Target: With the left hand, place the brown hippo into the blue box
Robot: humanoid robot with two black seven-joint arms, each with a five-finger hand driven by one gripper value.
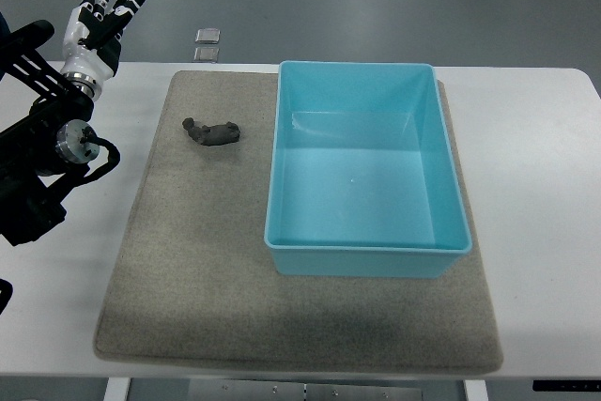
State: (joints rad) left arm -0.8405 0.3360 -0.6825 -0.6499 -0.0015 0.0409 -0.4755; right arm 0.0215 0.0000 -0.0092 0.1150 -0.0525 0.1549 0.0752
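The left hand [101, 18] is raised at the table's far-left corner, fingers extended and released, holding nothing. The small dark brown hippo [211, 131] lies on the coarse grey mat [188, 269], just left of the smooth, rectangular blue box [366, 260]

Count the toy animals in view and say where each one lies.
1. The brown hippo lies on the grey mat, just left of the blue box, which holds nothing. The left hand hovers at the table's far left, fingers spread. Nothing appears hidden.
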